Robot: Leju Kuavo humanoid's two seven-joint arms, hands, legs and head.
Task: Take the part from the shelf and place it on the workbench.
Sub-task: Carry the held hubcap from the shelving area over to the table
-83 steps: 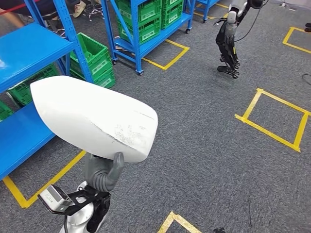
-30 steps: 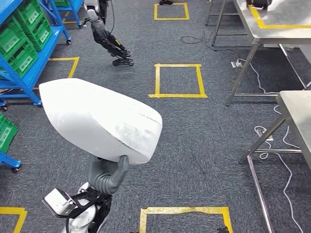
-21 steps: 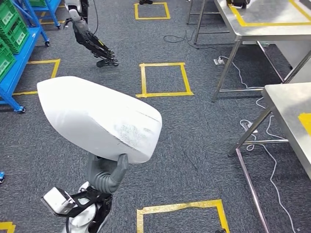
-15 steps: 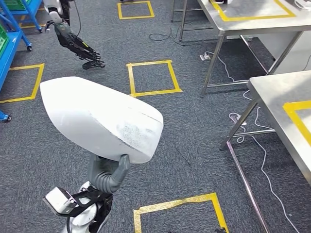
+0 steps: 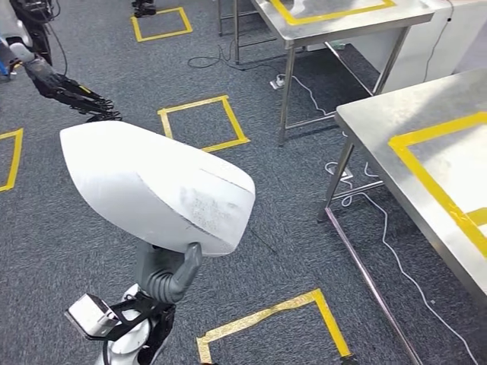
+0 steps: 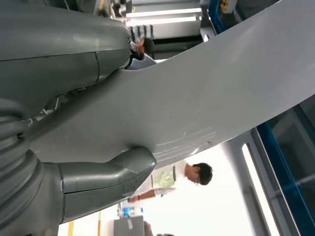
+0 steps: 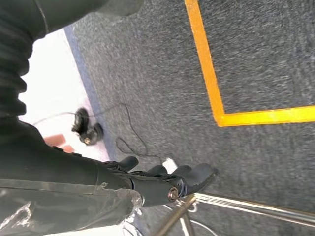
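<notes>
Part point(image 5: 155, 186) off the shelf, carried on left hand point(image 5: 167, 270), thumb and fingers clasped against its underside. Placement not yet done. Workbench point(image 5: 413, 144) ahead and to the right of the hand, well apart; steel top, yellow tape outline, bare. Right hand point(image 7: 163, 179) hanging, fingers loosely extended, holding nothing. Grey carpet, yellow taped squares point(image 5: 201, 122), loose cables under bench.

One white part point(image 5: 155, 190), two steel workbenches point(image 5: 367, 125) — four yellow floor squares point(image 5: 202, 123).

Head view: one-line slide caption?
Left hand carries the white part over grey carpet, steel workbench at right.
</notes>
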